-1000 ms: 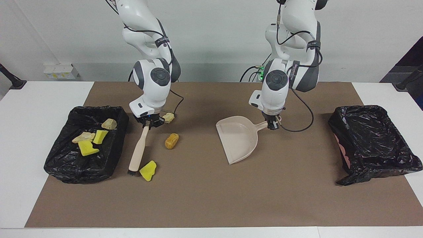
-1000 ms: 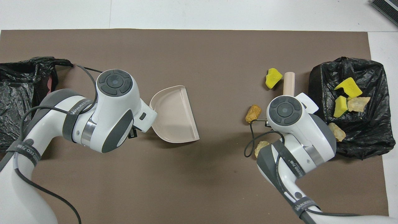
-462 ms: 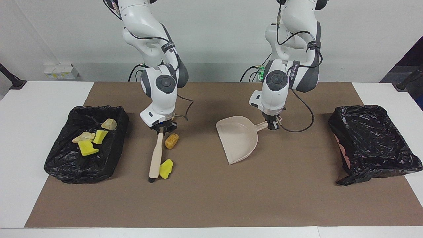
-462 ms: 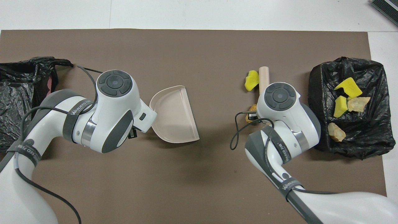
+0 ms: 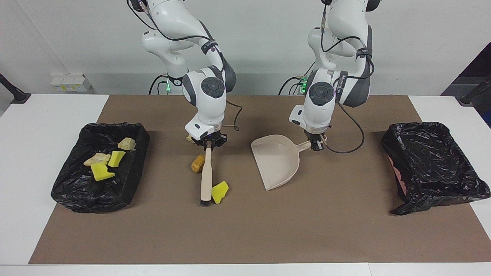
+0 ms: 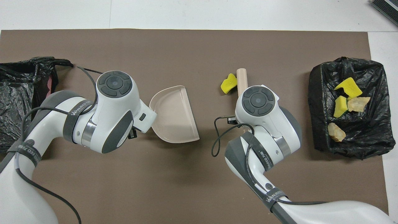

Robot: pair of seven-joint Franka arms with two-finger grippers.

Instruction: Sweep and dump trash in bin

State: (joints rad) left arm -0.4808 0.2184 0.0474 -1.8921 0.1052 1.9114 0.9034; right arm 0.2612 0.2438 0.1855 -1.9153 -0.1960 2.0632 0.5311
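One yellow scrap (image 5: 219, 192) touches the brush (image 5: 206, 179) gripped by the right tool (image 5: 208, 143); left tool (image 5: 316, 145) grips dustpan (image 5: 277, 161).

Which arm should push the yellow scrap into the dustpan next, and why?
The right arm. Its gripper is shut on the brush, whose bristles sit right beside the yellow scrap, with the dustpan toward the left arm's end. The left gripper only holds that dustpan by its handle.
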